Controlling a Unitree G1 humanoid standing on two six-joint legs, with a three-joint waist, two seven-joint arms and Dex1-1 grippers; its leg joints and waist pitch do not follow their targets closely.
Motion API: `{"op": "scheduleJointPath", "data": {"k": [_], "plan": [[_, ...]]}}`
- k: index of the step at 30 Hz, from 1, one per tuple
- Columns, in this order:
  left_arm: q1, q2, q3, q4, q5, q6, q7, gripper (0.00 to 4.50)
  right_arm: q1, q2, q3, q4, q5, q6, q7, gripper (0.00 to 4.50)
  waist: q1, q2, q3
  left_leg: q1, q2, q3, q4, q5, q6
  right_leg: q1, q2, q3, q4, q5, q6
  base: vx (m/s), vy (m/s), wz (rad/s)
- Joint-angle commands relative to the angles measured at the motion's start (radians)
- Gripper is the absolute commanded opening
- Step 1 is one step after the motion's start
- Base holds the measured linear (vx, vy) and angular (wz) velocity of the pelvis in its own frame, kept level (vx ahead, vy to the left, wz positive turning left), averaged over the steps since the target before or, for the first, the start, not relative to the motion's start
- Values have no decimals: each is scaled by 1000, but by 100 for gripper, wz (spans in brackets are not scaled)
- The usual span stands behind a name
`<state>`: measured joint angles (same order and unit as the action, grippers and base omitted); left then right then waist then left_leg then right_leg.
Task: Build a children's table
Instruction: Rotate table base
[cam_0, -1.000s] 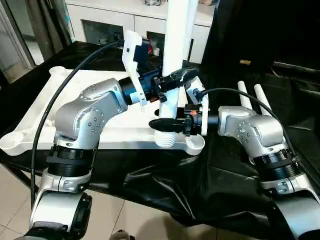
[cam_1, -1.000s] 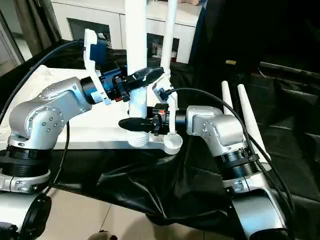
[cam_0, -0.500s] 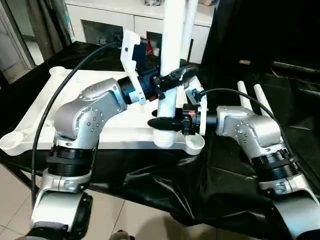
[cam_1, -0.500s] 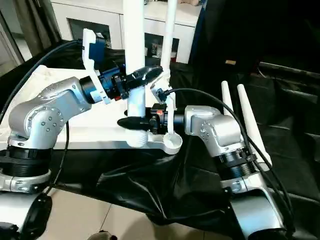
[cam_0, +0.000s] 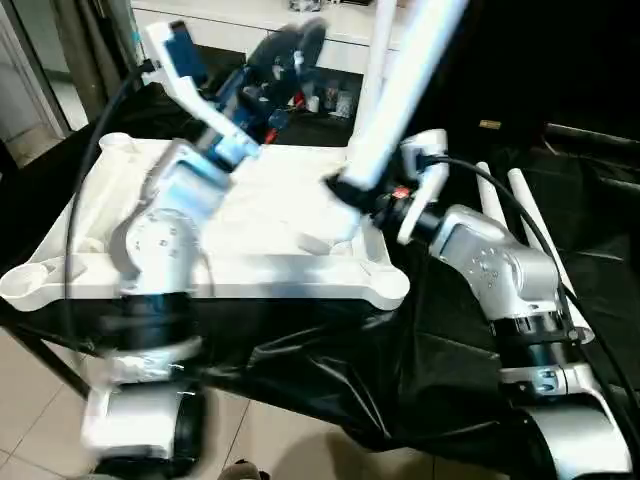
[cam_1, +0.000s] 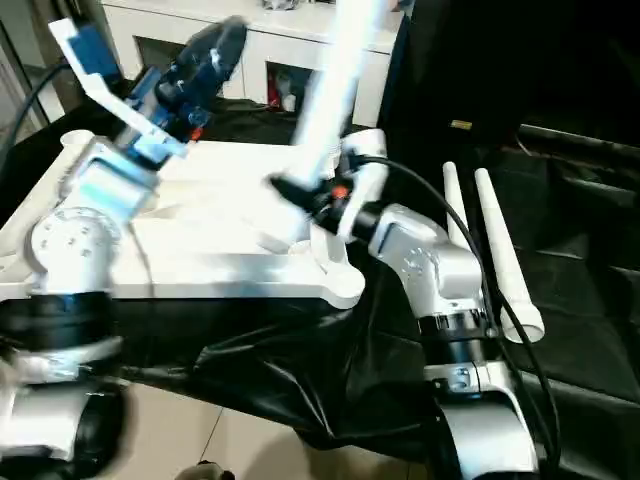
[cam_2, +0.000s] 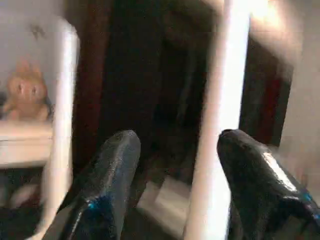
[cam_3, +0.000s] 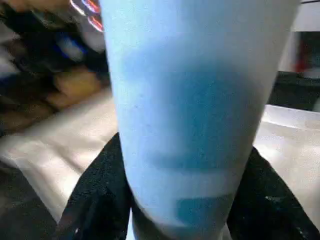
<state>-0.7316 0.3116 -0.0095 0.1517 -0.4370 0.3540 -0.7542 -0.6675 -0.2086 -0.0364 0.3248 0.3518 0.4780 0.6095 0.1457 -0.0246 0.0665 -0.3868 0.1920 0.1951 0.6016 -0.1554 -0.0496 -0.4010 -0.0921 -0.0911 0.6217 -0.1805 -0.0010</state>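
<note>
- Nearest the camera, a crumpled black plastic sheet (cam_0: 330, 370) hangs over the front edge of the work surface, above a pale tiled floor (cam_0: 30, 420).
- On the sheet lies the white plastic rectangular tabletop (cam_0: 120, 270), underside up, with round sockets at its corners; the near-right socket (cam_0: 392, 288) stands empty.
- The right gripper (cam_0: 345, 190) is clamped on the lower part of a long white tapered tube leg (cam_0: 400, 90), one black finger on each side of the tube. The right wrist view shows both black fingers (cam_3: 100, 200) pressed against that tube.
- This leg is tilted, its top leaning towards the robot's right and away from the camera. Its lower end sits over the tabletop, inward of the near-right socket; whether it touches the surface cannot be told.
- The left gripper (cam_0: 290, 45) is raised above the far part of the tabletop and holds nothing. In the left wrist view its two black fingers (cam_2: 110, 170) are spread apart, with a white tube (cam_2: 220, 125) passing between them in the background.
- Two more white tapered tube legs (cam_1: 490, 250) lie side by side on the black sheet to the robot's right, clear of the tabletop.
- Farther back another white tube leg (cam_0: 375, 45) stands upright at the far-right corner.
- Behind everything stands a white cabinet with glass doors (cam_1: 270, 60).
</note>
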Motion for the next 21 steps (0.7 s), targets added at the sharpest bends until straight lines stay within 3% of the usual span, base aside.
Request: {"op": "scheduleJointPath", "data": {"k": [1,3,4,5,6,7,8,10,11,12,13,15,17,19,20,21], "plan": [[42,83,-223,107,227,-136,-155,298,21,-43,8,17,-82,-37,-52,194,-2,13,-85,32,36,-27,-79,-219,-85,41,-60,56,-75,-228,-76,0,0,0],[48,104,-270,147,259,-174,-217,298,30,-51,-1,9,-82,-32,-60,194,-8,13,-85,30,34,-25,-80,-223,-88,43,-59,58,-75,-217,-76,0,0,0],[51,114,-293,171,273,-193,-252,298,34,-54,-8,3,-79,-28,-64,194,-10,12,-86,29,36,-24,-79,-220,-91,45,-61,58,-68,-184,-99,0,0,0],[42,103,-324,242,286,-227,-301,298,58,-76,6,-30,-85,-23,-54,194,-9,37,-91,32,36,-25,-75,-218,-95,43,-63,58,-59,-139,-131,0,0,0],[42,103,-324,242,286,-227,-301,298,58,-76,6,-30,-85,-23,-54,194,-14,26,-87,31,34,-20,-76,-228,-89,43,-58,57,-71,-136,-135,0,0,0],[31,81,-335,300,290,-249,-314,298,77,-89,15,-58,-87,-14,-45,194,-12,19,-91,27,34,-22,-73,-217,-83,52,-61,56,-57,-95,-163,0,0,0],[31,81,-335,300,290,-249,-314,298,77,-89,15,-58,-87,-14,-45,194,-12,27,-88,28,34,-19,-71,-227,-75,48,-60,57,-61,-87,-177,0,0,0],[11,60,-349,377,316,-296,-311,280,93,-98,21,-80,-89,-8,-37,194,-13,25,-87,27,35,-21,-72,-246,-65,51,-63,56,-63,-113,-194,0,0,0],[-6,47,-357,438,334,-331,-313,269,104,-104,24,-96,-91,-4,-31,194,-11,43,-86,30,33,-23,-69,-265,-63,50,-64,57,-66,-148,-189,0,0,0],[-17,38,-361,480,341,-350,-323,269,112,-107,24,-108,-91,0,-27,194,-14,36,-84,32,34,-20,-72,-281,-60,48,-62,57,-76,-168,-180,0,0,0],[-29,29,-363,521,347,-371,-335,258,119,-110,24,-121,-88,8,-24,194,-13,43,-86,33,35,-24,-71,-291,-61,52,-64,56,-72,-184,-177,0,0,0],[-45,20,-368,576,360,-395,-342,241,130,-117,23,-140,-84,16,-21,194,-16,36,-87,30,32,-23,-71,-287,-52,54,-63,56,-78,-200,-173,0,0,0],[-65,13,-377,650,377,-417,-365,224,146,-129,23,-166,-80,29,-21,194,-19,47,-88,29,32,-24,-69,-280,-43,53,-62,56,-78,-200,-179,0,0,0],[-68,12,-378,664,380,-419,-371,207,149,-131,23,-170,-80,31,-22,194,-21,44,-90,27,33,-24,-68,-270,-37,55,-63,55,-76,-191,-187,0,0,0],[-72,11,-381,687,393,-436,-369,207,154,-133,23,-177,-80,34,-22,194,-23,54,-90,27,34,-26,-68,-275,-36,53,-64,54,-77,-195,-193,0,0,0],[-74,10,-381,695,396,-440,-370,207,155,-134,23,-180,-80,36,-22,194,-26,50,-89,28,34,-24,-68,-282,-35,53,-63,54,-79,-198,-194,0,0,0]]}}
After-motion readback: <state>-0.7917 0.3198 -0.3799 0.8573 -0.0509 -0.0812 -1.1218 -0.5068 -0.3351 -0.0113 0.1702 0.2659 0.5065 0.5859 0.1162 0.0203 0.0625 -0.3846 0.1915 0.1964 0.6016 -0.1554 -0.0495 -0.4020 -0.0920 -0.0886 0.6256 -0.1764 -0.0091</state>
